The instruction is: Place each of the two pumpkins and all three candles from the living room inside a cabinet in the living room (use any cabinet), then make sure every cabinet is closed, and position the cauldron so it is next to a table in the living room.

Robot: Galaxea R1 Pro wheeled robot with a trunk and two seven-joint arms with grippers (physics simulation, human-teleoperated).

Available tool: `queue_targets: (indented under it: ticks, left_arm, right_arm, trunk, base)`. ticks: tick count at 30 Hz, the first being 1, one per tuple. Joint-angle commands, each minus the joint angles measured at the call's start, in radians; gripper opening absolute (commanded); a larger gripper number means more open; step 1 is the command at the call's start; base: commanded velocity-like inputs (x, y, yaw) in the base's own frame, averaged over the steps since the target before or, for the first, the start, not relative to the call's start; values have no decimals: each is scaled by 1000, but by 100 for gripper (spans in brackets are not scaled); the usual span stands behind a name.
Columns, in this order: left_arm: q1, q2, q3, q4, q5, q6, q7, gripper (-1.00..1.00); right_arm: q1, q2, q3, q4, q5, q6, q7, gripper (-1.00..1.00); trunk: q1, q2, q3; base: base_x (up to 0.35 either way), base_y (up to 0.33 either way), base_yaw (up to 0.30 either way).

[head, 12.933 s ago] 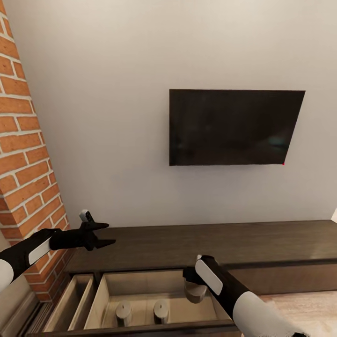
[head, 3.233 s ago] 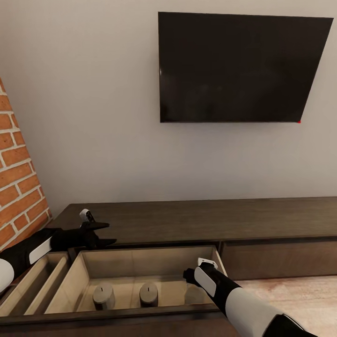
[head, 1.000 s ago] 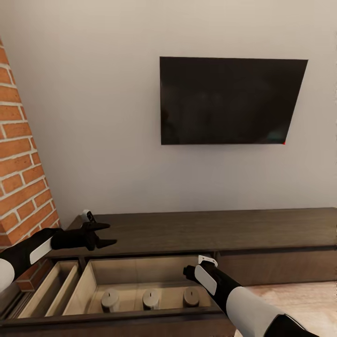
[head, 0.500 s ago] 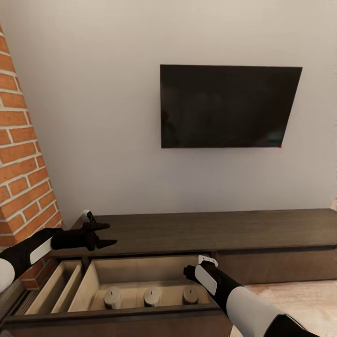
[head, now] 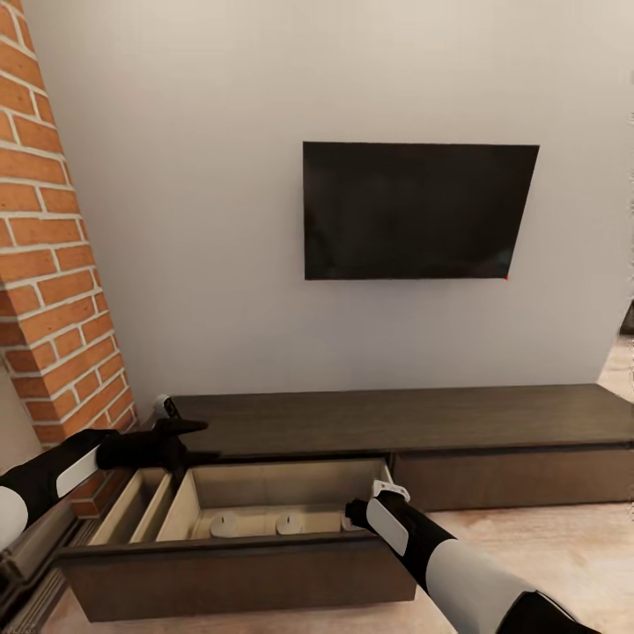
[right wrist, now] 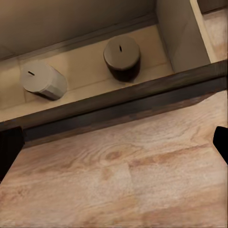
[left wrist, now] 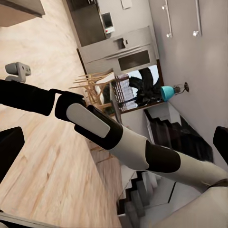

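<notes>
Both grippers stood with fingers spread and nothing between them: the left gripper (head: 195,440) hovered over the left end of the cabinet (head: 493,423) top, and the right gripper (right wrist: 114,142) hung over the front edge of the pulled-out drawer (head: 238,577). Candles (head: 289,524) stood in a row on the drawer's pale floor, apart from its walls. Bare wood floor (head: 572,546) lay open to the right.

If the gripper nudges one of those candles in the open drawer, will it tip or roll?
The candles look squat and flat-based, so a nudge would probably slide one rather than tip it. Knocked over, its round side would likely roll until a wall of the drawer stops it.
</notes>
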Motion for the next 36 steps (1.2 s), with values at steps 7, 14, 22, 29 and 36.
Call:
queue_targets:
  ticks: [7, 14, 22, 29, 36]
  left_arm:
    - [-2, 1, -7, 0, -2, 10, -8, 100]
    - [-2, -1, -8, 2, -3, 9, -8, 100]
    - [-2, -73, 9, 13, 6, 1, 270, 100]
    - [-1, -113, 25, 82, 14, -119, 609, 100]
    - [15, -263, 29, 358, 13, -312, 885, 100]
  right_arm:
    - [-1, 1, 8, -2, -6, 9, -7, 100]
    - [-1, 1, 9, -2, -5, 6, -7, 100]
    - [-1, -2, 9, -2, -5, 6, 5, 100]
    - [-1, -5, 12, -2, -5, 2, 12, 100]
    - [2, -5, 13, -1, -5, -85, 14, 100]
  trunk:
    - [-28, 49, 21]
    - [-54, 98, 43]
    - [-85, 154, 68]
    - [-112, 203, 90]
    - [-139, 252, 112]
  base:
    - [-344, 0, 0]
    - [-345, 0, 0]
    - [-345, 0, 0]
    - [-345, 0, 0]
    - [-346, 0, 0]
